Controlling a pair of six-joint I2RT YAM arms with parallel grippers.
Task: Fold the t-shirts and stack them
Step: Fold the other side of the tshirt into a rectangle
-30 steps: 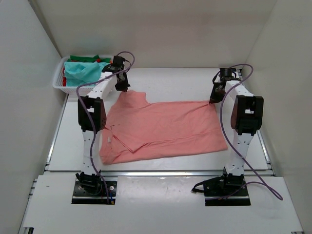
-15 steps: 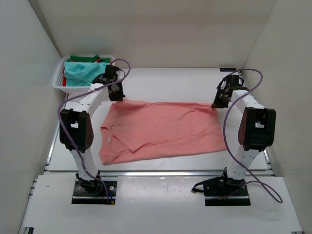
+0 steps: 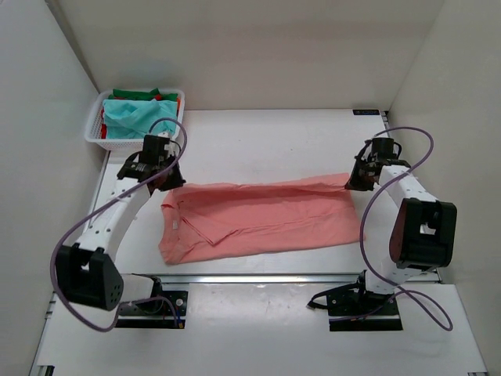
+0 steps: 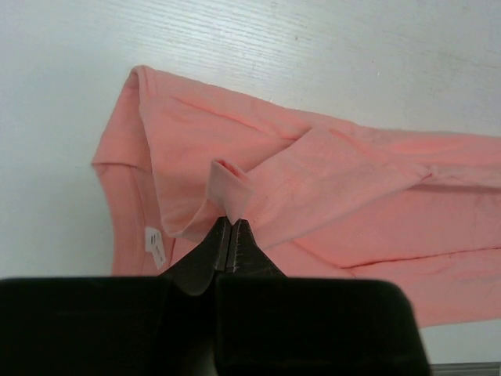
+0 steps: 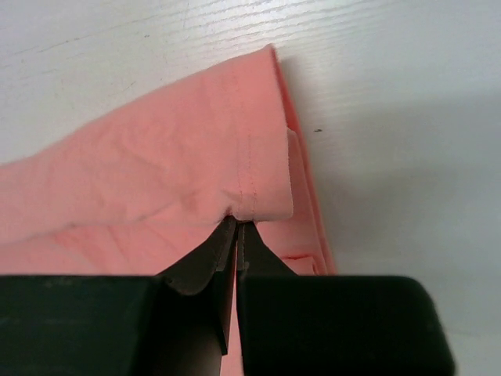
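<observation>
A salmon-pink t-shirt (image 3: 258,219) lies across the middle of the table, its far edge drawn over toward the near side. My left gripper (image 3: 173,183) is shut on the shirt's far left edge, pinching a fold of pink cloth (image 4: 227,188) at its tips (image 4: 232,223). My right gripper (image 3: 350,184) is shut on the far right corner, holding the stitched hem (image 5: 254,196) at its tips (image 5: 237,223). A white label (image 4: 154,244) shows near the collar. More t-shirts, teal (image 3: 133,116), green (image 3: 133,94) and red (image 3: 166,98), lie in the basket.
A white lattice basket (image 3: 98,135) stands at the far left corner against the wall. White walls close the table on the left, back and right. The arm bases (image 3: 153,301) sit at the near edge.
Both grippers have drawn the shirt's far edge toward the near side, folding it over. The shirt now shows as a narrower band. The left arm swung outward to the left.
</observation>
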